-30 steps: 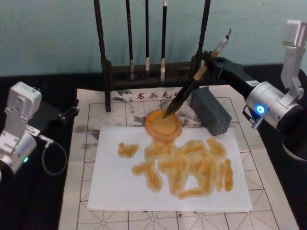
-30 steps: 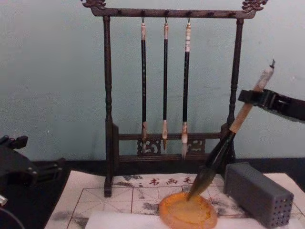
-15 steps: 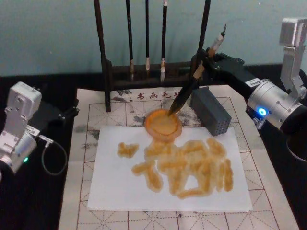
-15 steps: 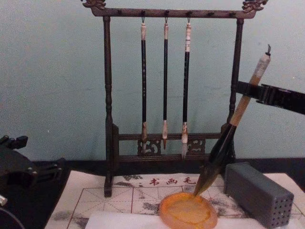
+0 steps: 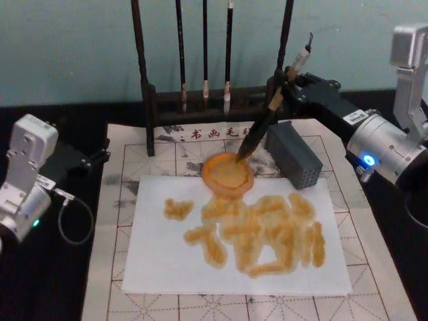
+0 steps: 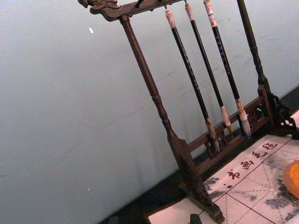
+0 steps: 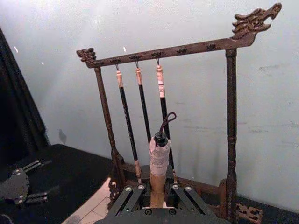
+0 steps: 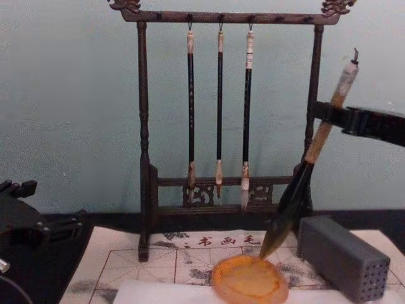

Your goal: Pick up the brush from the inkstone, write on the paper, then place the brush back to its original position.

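Observation:
The brush (image 5: pixel 271 110) is clamped at its tan handle by my right gripper (image 5: pixel 289 83), which is shut on it at the back right. It tilts with its white cap up and to the right. Its dark tip hangs just above the back right rim of the orange inkstone (image 5: pixel 227 175). From the chest view the brush (image 8: pixel 310 158) slants down from the right gripper (image 8: pixel 332 114) towards the inkstone (image 8: pixel 249 280). The right wrist view looks along the brush (image 7: pixel 160 154). The white paper (image 5: pixel 160 254) carries several orange-yellow strokes. My left gripper (image 5: pixel 97 157) is parked at the left.
A dark wooden rack (image 5: pixel 144 100) with three thin hanging brushes (image 8: pixel 219 107) stands behind the inkstone. A grey block with small holes (image 5: pixel 294 155) sits just right of the dish, close under the brush. The gridded mat (image 5: pixel 127 154) lies beneath everything.
My right gripper has lifted the brush up and slightly back. The tip has left the dish's centre and now hangs over its back right rim, and the handle stands steeper. The left arm is still.

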`<action>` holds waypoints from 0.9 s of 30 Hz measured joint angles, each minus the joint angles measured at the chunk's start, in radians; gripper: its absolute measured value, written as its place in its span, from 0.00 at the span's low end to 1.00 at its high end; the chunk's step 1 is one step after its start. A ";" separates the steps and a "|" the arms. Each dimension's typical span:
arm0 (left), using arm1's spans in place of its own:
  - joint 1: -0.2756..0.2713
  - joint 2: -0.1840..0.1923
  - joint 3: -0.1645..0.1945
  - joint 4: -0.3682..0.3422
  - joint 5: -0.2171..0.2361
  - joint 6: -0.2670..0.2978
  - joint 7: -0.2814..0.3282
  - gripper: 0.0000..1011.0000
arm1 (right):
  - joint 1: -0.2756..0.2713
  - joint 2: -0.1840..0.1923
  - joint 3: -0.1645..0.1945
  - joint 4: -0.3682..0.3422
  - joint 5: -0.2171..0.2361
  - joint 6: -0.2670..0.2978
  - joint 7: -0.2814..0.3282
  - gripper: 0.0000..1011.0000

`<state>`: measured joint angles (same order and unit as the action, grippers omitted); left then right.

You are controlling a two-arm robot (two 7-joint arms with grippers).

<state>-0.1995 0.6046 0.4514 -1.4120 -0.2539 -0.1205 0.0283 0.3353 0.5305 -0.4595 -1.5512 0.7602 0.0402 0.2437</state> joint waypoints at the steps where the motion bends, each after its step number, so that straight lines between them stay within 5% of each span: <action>1: 0.000 0.000 0.000 0.000 0.000 0.000 0.000 0.99 | -0.004 0.001 0.003 -0.004 0.000 0.001 0.001 0.18; 14: 0.000 0.000 0.000 0.000 0.000 0.000 0.000 0.99 | -0.122 0.059 0.074 -0.140 -0.006 0.015 -0.006 0.18; 27: 0.000 0.000 0.000 0.000 0.000 0.000 0.000 0.99 | -0.319 0.130 0.187 -0.304 -0.001 0.004 -0.022 0.18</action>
<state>-0.1995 0.6047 0.4514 -1.4120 -0.2539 -0.1205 0.0283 0.0161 0.6602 -0.2724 -1.8554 0.7588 0.0440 0.2222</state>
